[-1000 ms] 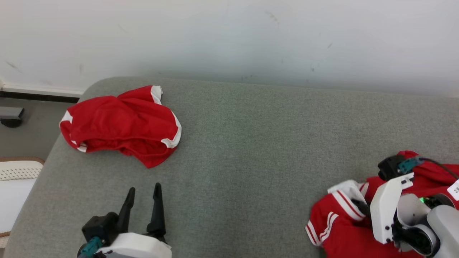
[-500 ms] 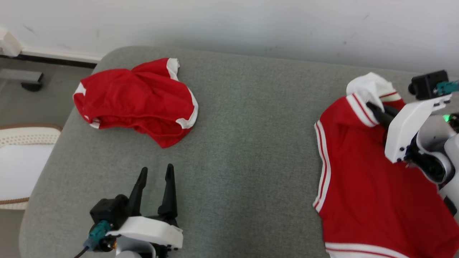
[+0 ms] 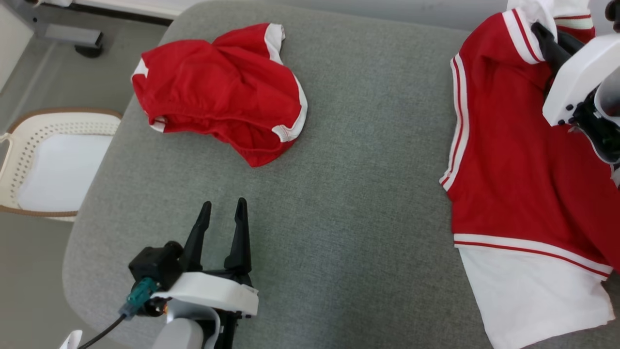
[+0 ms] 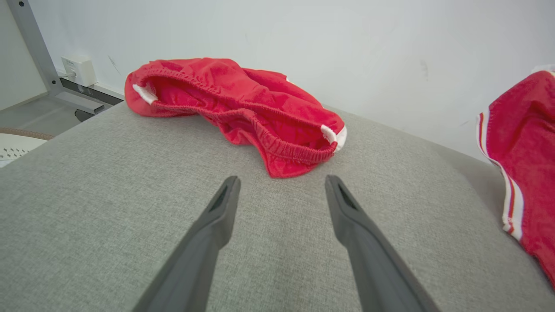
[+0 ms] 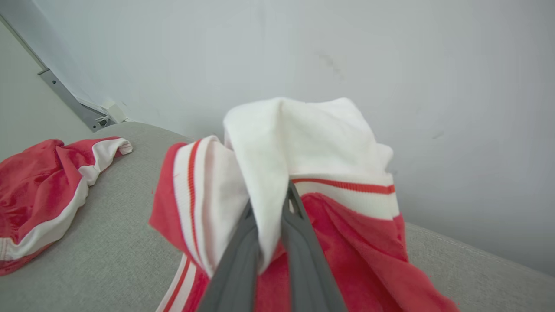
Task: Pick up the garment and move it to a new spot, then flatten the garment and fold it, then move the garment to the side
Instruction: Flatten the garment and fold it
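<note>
Head view: the garment, a red jersey [image 3: 513, 160] with white striped trim and a white lower panel, is seen at the right side of the grey upholstered surface [image 3: 368, 203]. It is lifted at the collar, and its body is draped toward the near right corner. The right hand [image 3: 538, 28] is pressed together on a fold of the white collar fabric, as is confirmed in the right wrist view [image 5: 269, 199]. The left hand [image 3: 224, 203] is held spread wide over the near left part of the surface, its fingers [image 4: 217, 216] directed toward the red shorts [image 3: 223, 92]. These shorts lie crumpled at the far left corner, well apart from the jersey. A white perforated basket [image 3: 53, 160] is seen on the floor beside the left edge.
</note>
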Tool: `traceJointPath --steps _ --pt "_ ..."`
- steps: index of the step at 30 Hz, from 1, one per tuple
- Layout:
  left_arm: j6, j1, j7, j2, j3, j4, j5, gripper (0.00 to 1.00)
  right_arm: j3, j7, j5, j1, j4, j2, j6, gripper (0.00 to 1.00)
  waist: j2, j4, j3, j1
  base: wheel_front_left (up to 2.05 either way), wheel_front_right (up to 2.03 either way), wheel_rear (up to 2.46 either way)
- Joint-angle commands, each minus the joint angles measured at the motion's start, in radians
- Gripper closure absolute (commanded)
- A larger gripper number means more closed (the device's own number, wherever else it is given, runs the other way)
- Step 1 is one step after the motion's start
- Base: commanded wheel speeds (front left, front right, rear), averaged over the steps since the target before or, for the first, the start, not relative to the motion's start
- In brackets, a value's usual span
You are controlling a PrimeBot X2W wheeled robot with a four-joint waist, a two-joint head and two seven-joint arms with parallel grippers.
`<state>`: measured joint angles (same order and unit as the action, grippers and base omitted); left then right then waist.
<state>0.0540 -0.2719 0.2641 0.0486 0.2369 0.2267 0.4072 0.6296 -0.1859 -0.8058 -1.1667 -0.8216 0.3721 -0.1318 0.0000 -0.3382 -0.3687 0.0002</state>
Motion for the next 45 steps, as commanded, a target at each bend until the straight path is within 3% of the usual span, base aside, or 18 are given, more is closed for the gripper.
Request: traceJointPath --steps 1,2,3,4,9,16,29,34,37,45 --pt "0.004 -0.013 0.0 0.003 -0.001 -0.002 0.014 0.0 0.004 0.006 -0.009 -0.01 -0.015 -0.003 0.002 1.0 0.0 -0.008 -0.012 -0.0002 0.0 0.0 0.0" --pt "0.005 -0.015 0.0 0.003 0.001 -0.001 0.015 0.0 0.013 0.002 -0.011 -0.023 -0.042 -0.011 0.002 0.95 0.0 -0.008 -0.014 -0.0002 0.0 0.0 0.0" --pt "0.006 -0.016 0.0 0.004 0.002 0.001 0.014 0.0 0.026 0.0 -0.013 -0.032 -0.061 -0.018 0.002 0.27 0.0 -0.006 -0.015 -0.0002 0.0 0.0 0.0" --pt "0.006 -0.018 0.0 0.003 0.002 0.003 0.011 0.0 0.037 0.006 -0.018 -0.042 -0.075 -0.028 0.002 0.0 0.0 -0.003 -0.014 -0.0002 0.0 0.0 0.0" --pt "0.002 -0.014 0.0 0.004 -0.013 0.015 -0.013 0.0 0.096 0.039 -0.048 -0.024 -0.104 -0.049 0.002 0.0 0.0 0.038 0.023 -0.0002 0.0 0.0 0.0" --pt "-0.019 0.018 0.0 0.004 -0.063 0.037 -0.072 0.0 0.177 0.142 -0.107 0.028 -0.037 -0.033 0.002 0.0 0.0 0.143 0.127 -0.0002 0.0 0.0 0.0" --pt "-0.05 0.098 0.0 0.004 -0.125 0.056 -0.135 0.0 0.212 0.409 -0.176 0.302 0.169 0.114 0.002 0.0 0.0 0.326 0.298 -0.0002 0.0 0.0 0.0" --pt "-0.055 0.131 0.0 0.004 -0.148 0.055 -0.144 0.0 0.121 0.45 -0.125 0.46 0.26 0.151 0.002 0.0 0.0 0.38 0.334 -0.0002 0.0 0.0 0.0" --pt "-0.056 0.151 0.0 0.004 -0.153 0.051 -0.14 0.0 -0.007 0.45 -0.06 0.573 0.327 0.135 0.002 0.0 0.0 0.404 0.35 -0.0002 0.0 0.0 0.0" --pt "-0.056 0.2 0.0 0.004 -0.167 0.037 -0.129 0.0 -0.365 0.45 0.162 0.94 0.512 -0.016 0.002 0.0 0.0 0.447 0.372 -0.0002 0.0 0.0 0.0"
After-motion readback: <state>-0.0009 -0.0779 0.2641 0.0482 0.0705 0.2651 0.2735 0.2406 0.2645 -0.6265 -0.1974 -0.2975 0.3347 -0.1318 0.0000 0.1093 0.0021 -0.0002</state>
